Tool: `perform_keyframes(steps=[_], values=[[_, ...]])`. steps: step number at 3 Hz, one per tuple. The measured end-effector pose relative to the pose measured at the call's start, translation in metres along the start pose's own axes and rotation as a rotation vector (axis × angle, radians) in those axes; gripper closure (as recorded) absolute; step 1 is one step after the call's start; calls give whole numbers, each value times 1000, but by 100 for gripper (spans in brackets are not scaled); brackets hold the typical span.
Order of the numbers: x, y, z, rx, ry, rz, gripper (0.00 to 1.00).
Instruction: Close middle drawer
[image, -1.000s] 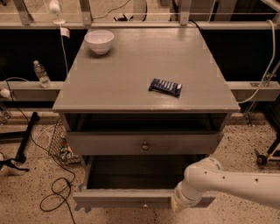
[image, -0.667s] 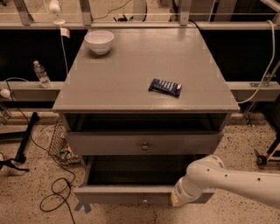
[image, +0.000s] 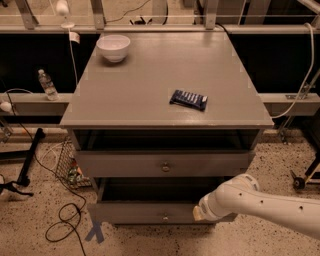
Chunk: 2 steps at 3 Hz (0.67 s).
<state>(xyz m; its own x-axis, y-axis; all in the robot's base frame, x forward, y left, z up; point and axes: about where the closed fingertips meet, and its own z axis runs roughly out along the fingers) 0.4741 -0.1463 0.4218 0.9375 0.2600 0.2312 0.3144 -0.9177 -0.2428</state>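
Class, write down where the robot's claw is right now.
In the camera view the claw is low and right of centre, at the front of the middle drawer, just right of its knob.

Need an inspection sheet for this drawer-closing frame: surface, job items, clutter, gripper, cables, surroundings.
Surface: grey cabinet top, carrying two items.
Job's things: middle drawer pulled out, dark interior showing; top drawer above it also slightly out.
Clutter: white bowl at back left of the top; dark blue packet right of centre.
Gripper: gripper at the middle drawer's front, right of its knob.
Cables: black cable looped on the floor at left; white cable hanging at right.
Surroundings: water bottle on the left ledge; blue tape cross on the floor.
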Motion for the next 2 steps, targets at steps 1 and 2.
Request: perform_keyframes(steps=[1,2], values=[[0,0,0,0,0,0,100],[-3,4,4,-18,-8,15,100]])
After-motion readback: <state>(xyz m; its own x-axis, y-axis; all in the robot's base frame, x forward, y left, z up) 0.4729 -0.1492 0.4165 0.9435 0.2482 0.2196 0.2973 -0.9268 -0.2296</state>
